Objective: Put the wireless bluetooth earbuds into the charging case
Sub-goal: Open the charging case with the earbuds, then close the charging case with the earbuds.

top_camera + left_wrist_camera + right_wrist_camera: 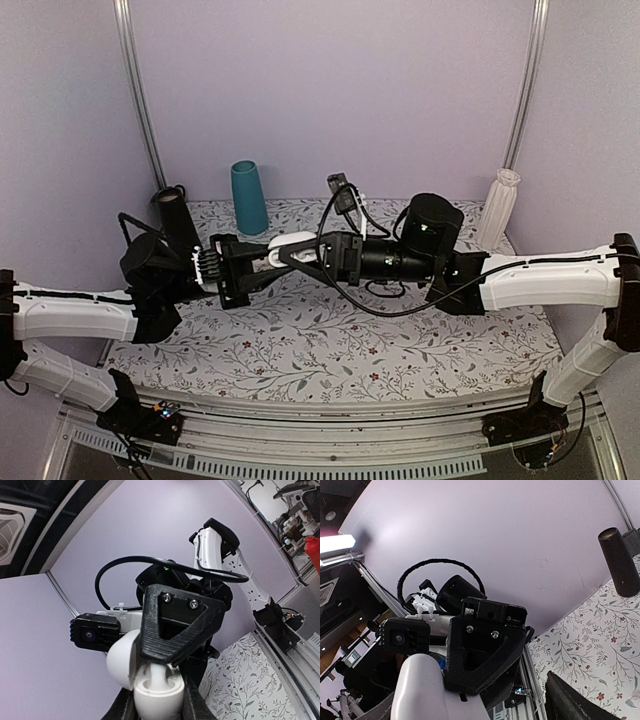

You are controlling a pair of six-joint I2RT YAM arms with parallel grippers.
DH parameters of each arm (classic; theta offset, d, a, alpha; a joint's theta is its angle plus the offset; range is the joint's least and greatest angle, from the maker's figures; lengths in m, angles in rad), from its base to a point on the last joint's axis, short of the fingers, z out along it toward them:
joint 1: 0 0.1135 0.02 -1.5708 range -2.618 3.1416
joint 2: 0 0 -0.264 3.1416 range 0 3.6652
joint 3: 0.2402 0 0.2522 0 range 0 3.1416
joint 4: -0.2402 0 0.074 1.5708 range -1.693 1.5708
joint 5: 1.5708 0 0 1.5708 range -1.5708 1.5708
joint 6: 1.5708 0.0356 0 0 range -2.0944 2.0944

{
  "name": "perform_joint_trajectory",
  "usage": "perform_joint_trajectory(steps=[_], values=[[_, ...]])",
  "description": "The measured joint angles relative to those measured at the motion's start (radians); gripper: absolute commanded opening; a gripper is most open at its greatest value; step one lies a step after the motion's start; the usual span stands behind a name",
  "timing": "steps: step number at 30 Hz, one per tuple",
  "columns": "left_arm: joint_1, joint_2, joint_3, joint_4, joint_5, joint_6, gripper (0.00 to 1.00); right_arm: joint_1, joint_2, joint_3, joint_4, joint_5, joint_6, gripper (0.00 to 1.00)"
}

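Note:
The charging case (159, 700) is white with its lid (121, 664) hinged open to the left. My left gripper (159, 707) is shut on its body and holds it in the air over the table. One white earbud (159, 674) stands in the case's well, its top hidden under a black finger (175, 625) of my right gripper. In the top view both grippers, left (248, 266) and right (298, 256), meet at the case (290, 242). In the right wrist view my right gripper (470, 700) has its jaws wide apart on either side of the case (420, 690). The second earbud is out of view.
At the back of the floral-cloth table (330, 340) stand a teal cup (248, 197), a black cylinder (175, 215) and a white ribbed vase (500, 205). The black cylinder also shows in the right wrist view (620, 562). Pale lavender walls close in the back and sides.

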Motion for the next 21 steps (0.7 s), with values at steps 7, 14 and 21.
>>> perform_joint_trajectory(steps=[7,14,21], values=[[0.000,0.003,0.000,-0.002,-0.014,-0.018,0.00,0.000,0.000,0.000,0.017,-0.002,0.004,0.58],[0.000,0.005,0.000,-0.002,-0.034,-0.043,0.00,0.001,0.000,-0.001,0.029,0.001,0.006,0.63],[0.000,0.006,-0.004,0.021,-0.049,-0.087,0.00,0.000,0.000,0.001,-0.003,0.017,-0.006,0.86]])
